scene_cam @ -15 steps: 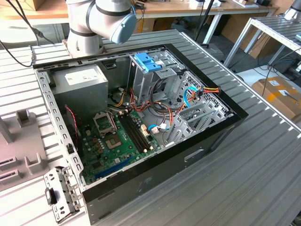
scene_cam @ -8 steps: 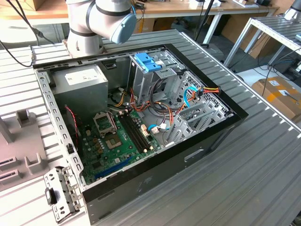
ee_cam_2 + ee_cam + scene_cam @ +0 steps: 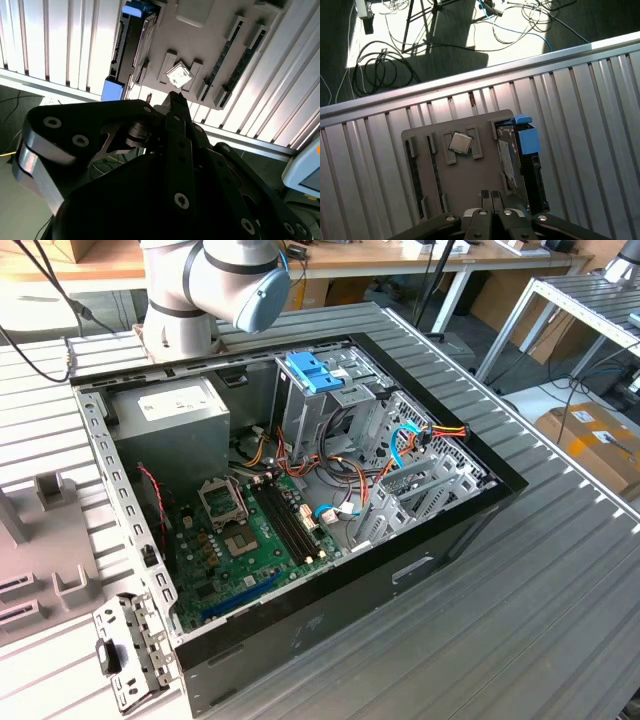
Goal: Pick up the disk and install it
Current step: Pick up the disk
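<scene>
The disk [image 3: 509, 157] stands on edge in a slot of a grey holder tray [image 3: 465, 180], with its light blue carrier bracket [image 3: 526, 139] at one end. It also shows in the second wrist view as the disk [image 3: 131, 45] with a blue bracket corner [image 3: 113, 88]. My gripper [image 3: 491, 194] hovers above the tray, beside the disk and apart from it. Its fingers are shut together with nothing between them. In the second wrist view the gripper [image 3: 176, 101] tip points at the tray. The open computer case [image 3: 470, 515] lies on the ribbed table.
A blue latch piece [image 3: 313, 372] sits atop the metal drive cage inside the case. The tray also holds a processor chip [image 3: 460, 143] and memory sticks [image 3: 414, 172]. The tray [image 3: 40, 570] lies at the exterior view's left. Cables [image 3: 380, 65] lie on the floor past the table's edge.
</scene>
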Robot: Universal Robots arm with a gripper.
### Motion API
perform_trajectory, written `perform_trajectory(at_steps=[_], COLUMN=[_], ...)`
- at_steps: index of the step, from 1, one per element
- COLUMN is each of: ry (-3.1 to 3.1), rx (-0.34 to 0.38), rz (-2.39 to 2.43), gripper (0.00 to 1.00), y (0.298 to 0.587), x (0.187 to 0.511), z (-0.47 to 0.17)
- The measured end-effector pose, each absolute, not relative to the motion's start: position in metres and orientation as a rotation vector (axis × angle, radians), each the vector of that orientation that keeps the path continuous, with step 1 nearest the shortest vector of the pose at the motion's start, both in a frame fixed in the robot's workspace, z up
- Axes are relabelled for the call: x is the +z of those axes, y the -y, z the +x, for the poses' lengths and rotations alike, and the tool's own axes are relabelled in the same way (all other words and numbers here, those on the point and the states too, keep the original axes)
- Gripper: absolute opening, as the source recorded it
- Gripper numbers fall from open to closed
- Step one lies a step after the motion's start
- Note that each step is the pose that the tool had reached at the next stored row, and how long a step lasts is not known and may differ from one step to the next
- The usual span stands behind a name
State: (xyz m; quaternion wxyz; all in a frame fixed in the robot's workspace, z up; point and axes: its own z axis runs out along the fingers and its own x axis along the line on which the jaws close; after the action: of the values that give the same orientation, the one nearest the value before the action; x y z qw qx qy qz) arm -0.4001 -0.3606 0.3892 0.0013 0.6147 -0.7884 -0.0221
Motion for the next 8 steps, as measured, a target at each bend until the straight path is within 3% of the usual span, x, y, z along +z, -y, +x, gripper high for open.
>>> perform_trajectory(at_steps=[8], ry=[2.428], rx=[-0.069], rz=[1.987], gripper=[0.11], y=[0.3606], x=[0.3892], z=[-0.4001])
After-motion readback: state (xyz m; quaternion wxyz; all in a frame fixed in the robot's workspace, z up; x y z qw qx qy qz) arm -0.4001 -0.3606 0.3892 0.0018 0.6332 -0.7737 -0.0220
